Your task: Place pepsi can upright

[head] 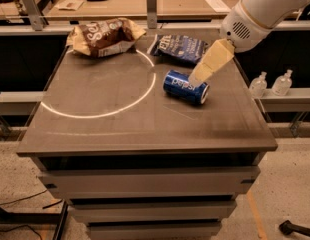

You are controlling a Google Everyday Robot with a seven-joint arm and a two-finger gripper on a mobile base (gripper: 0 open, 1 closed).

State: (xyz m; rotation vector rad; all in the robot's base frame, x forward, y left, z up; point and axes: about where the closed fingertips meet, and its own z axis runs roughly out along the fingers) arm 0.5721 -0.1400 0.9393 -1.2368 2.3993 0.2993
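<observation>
So, the pepsi can [184, 86] is seen lying on its side on the grey table [120, 129], roughly at 3 o'clock from the tabletop's middle and just outside the white ring [95, 115] that's been marked on the surface. It's a glossy blue can; the white "pepsi" lettering is read upright from the camera, and a silver end is turned toward about 4 o'clock.

The gripper [196, 78] is brought in from 1 o'clock on a white arm [260, 9], and its tan tip is lined up over the can's upper edge near the silver end. Contact can't be confirmed, and how wide it's spread or whether anything is gripped can't be made out either.

Two bags are left at the far edge: a brown chip bag [106, 35] at 11 o'clock and a dark blue chip bag [181, 47] at 1 o'clock; what's inside them isn't shown. Two small clear bottles [258, 84] are parked on a ledge off the table at 3 o'clock.
</observation>
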